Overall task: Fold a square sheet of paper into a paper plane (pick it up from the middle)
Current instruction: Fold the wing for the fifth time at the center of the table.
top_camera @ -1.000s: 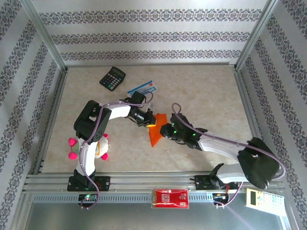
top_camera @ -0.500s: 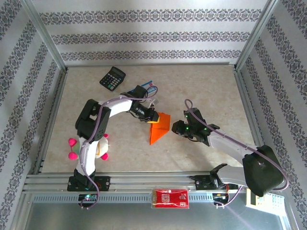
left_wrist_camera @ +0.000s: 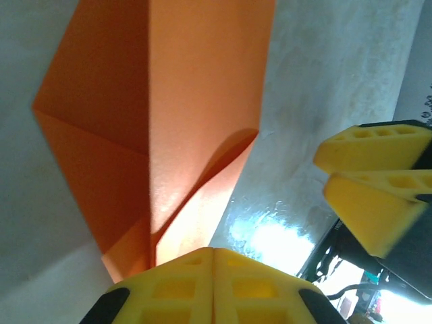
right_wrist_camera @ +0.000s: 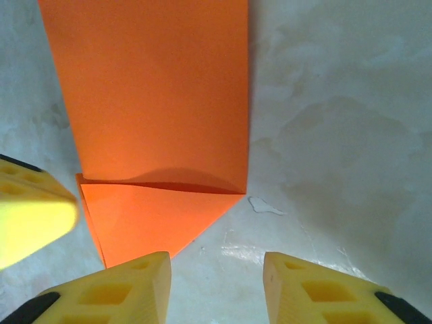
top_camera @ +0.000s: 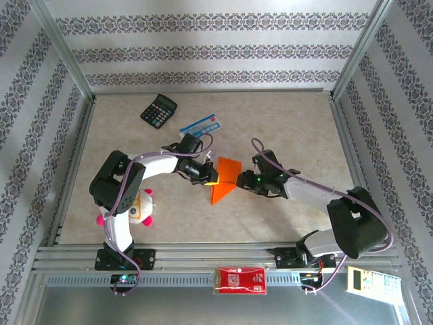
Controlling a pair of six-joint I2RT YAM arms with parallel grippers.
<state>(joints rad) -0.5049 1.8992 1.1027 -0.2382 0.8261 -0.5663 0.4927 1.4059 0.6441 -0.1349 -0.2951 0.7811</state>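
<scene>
Red packet sits on the near rail, its white print too small for me to read. Mid-table, my left gripper is clenched on nothing beside an edge of the folded orange sheet of paper, that edge curling up. My right gripper stands parted just beside the creased corner, gripping nothing. Beyond lie a blue-and-white packet, lettering illegible, then a black calculator.

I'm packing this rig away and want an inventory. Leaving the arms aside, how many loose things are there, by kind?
folded orange paper: 1
flat packets: 2, blue-and-white packet, red packet
keypad devices: 2, black calculator, pale keypad
plush toy: 1
total: 6
</scene>
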